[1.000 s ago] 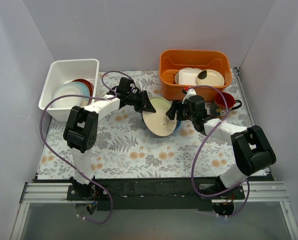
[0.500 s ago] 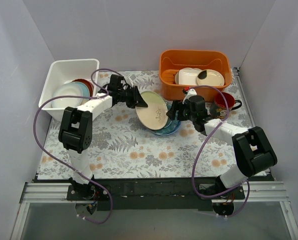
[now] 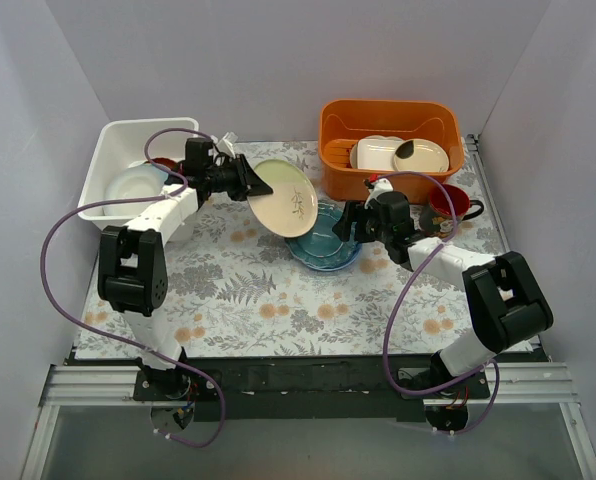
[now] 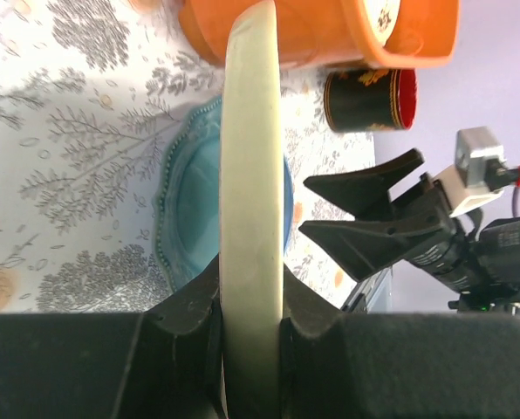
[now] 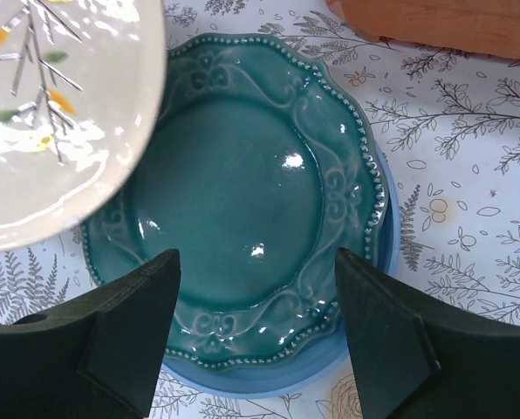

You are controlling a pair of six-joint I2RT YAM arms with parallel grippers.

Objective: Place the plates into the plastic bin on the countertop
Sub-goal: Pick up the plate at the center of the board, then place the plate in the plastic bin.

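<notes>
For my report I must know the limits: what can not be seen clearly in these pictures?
Top view: plates in the white bin cannot be counted; the left arm covers some.
Left wrist view: leaf plate is edge-on, its face hidden.
Right wrist view: the leaf plate covers part of the teal plate.

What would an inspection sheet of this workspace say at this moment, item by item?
Surface: countertop, grey fern print.
Job's things: cream plate lifted and tilted, left of the orange tub; teal plate flat on a blue plate on the countertop; plastic bin holds a pale plate.
Clutter: orange tub with cream dishes; red mug beside it.
Grippers: left gripper shut on cream plate's rim; right gripper open above teal plate.
Cables: purple cables loop out on both sides.
Surroundings: plain pale walls on three sides.
</notes>
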